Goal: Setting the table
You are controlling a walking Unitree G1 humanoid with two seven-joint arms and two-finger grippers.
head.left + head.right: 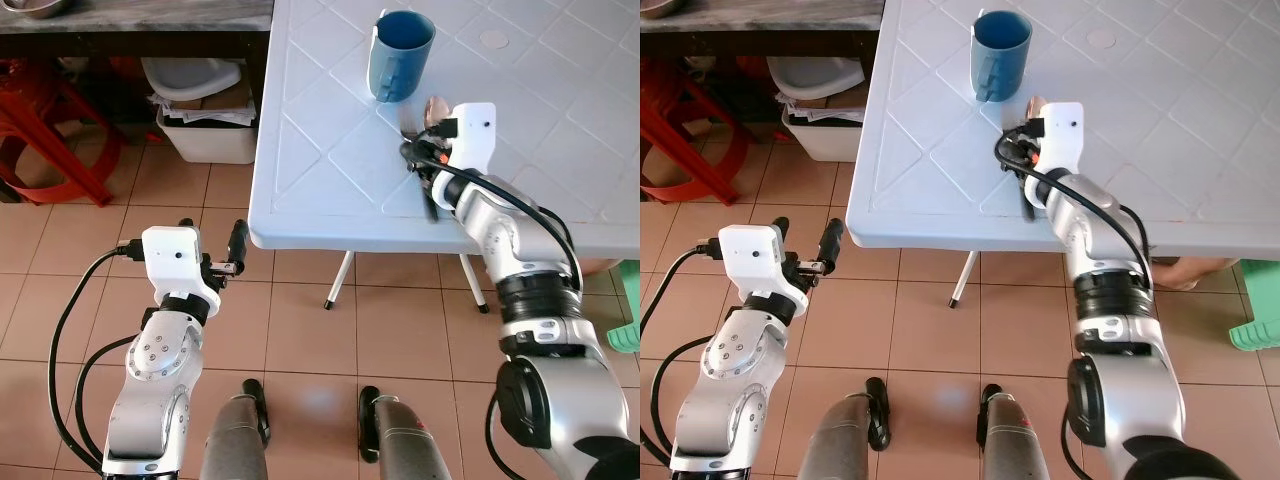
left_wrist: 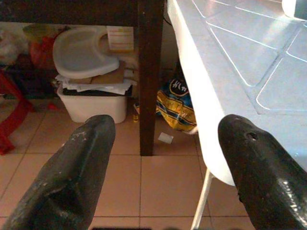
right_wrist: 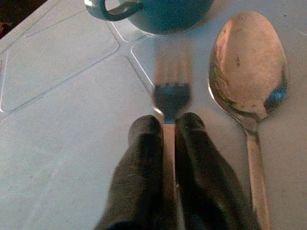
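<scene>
Closely pinched metal fork [image 3: 171,98] — dimpled tabletop [image 3: 62,143]

I count, top right of frame: one table [image 1: 330,150], one mug [image 1: 400,55], one fork [image 3: 171,93], one spoon [image 3: 247,67]. Upper left: one bin [image 1: 205,135], one red stool [image 1: 50,130].

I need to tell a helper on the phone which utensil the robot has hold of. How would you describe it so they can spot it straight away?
Look at the pale blue plastic table and find the blue mug near its front edge. Just in front of the mug, two utensils lie side by side: a fork and a spoon. The one you want is the fork, pinched between the right gripper fingers, its tines pointing at the mug.
</scene>
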